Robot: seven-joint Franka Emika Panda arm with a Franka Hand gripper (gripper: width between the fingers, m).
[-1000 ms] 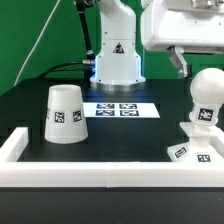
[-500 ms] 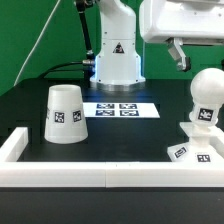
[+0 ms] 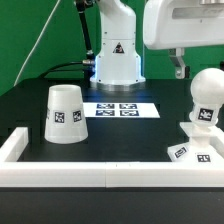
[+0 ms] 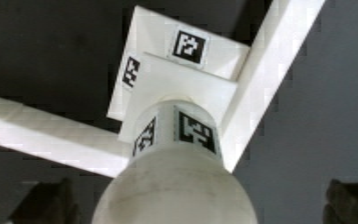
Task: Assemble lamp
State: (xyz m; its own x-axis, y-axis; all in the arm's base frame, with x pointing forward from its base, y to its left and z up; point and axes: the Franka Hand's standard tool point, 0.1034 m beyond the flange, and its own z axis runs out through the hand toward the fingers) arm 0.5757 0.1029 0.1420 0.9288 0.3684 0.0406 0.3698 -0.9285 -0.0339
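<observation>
Claw [image 3: 181,68]: hangs over the bulb at the exterior view's right, clear of it and holding nothing.
Fingers [image 4: 48,200]: apart; in the wrist view their dark tips sit on either side of the bulb's round head.
Bulb [image 3: 206,92]: upright, round head on top and tagged neck below, near the bench's corner at the exterior view's right.
Base [image 3: 192,153]: lies flat with its tags facing up, under the bulb's foot. The bulb stands on it.
Marker board [image 3: 120,109]: flat on the bench, before the white pedestal [image 3: 117,62].
Shade [image 3: 65,112]: wide mouth down, well apart at the exterior view's left.
Bench [image 3: 135,135]: black, with a white rail [image 3: 100,178] along the front.
</observation>
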